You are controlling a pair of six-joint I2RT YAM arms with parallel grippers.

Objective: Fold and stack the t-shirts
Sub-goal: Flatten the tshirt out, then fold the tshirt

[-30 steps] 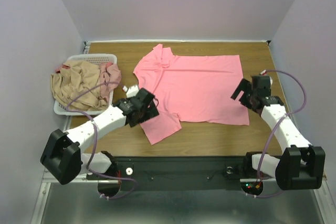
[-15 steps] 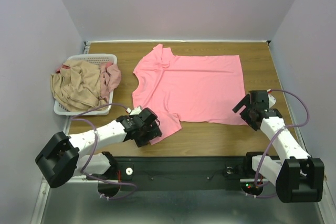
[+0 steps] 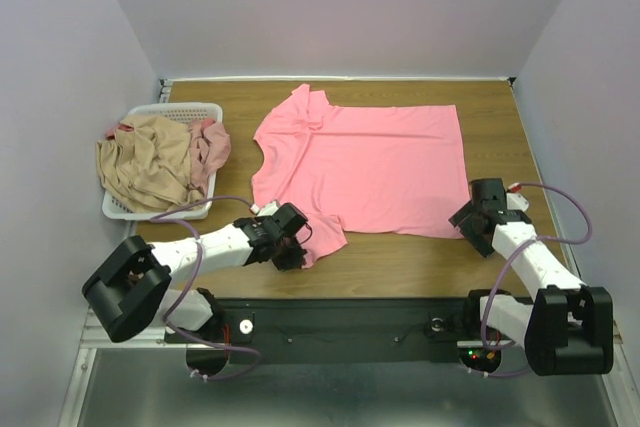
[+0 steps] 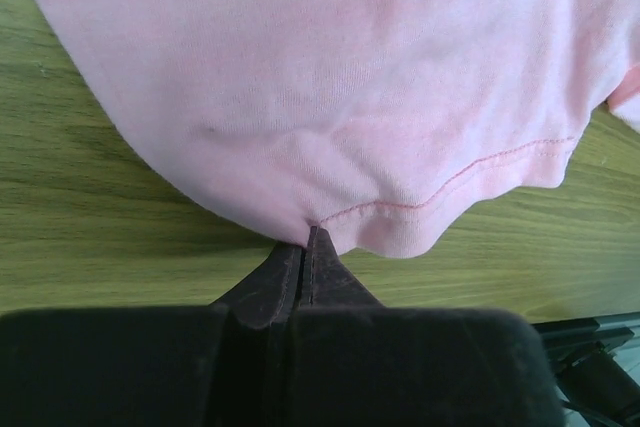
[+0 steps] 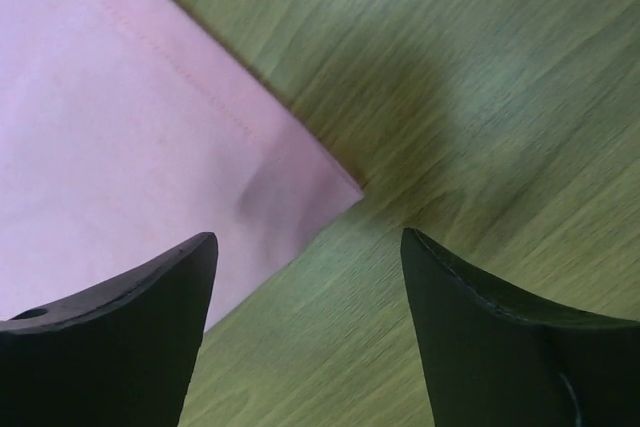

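Note:
A salmon-pink t-shirt (image 3: 370, 162) lies spread flat on the wooden table (image 3: 400, 262), collar to the left. My left gripper (image 3: 296, 252) is low at its near sleeve. In the left wrist view the gripper (image 4: 308, 239) is shut, pinching the puckered hem of the sleeve (image 4: 330, 77). My right gripper (image 3: 466, 222) sits at the shirt's near right corner. In the right wrist view it (image 5: 305, 257) is open, with that corner (image 5: 120, 147) lying flat just ahead of the fingertips. A tan-beige t-shirt (image 3: 145, 162) and a dusty pink one (image 3: 208, 152) are bunched in the basket.
A white slatted basket (image 3: 180, 110) stands at the table's left edge, beside the left arm. Purple walls close in the back and both sides. The arm bases and a black rail run along the near edge.
My left gripper moved down to the near sleeve hem and shut on it. My right gripper moved toward me to the shirt's near right corner, and its jaws narrowed slightly.

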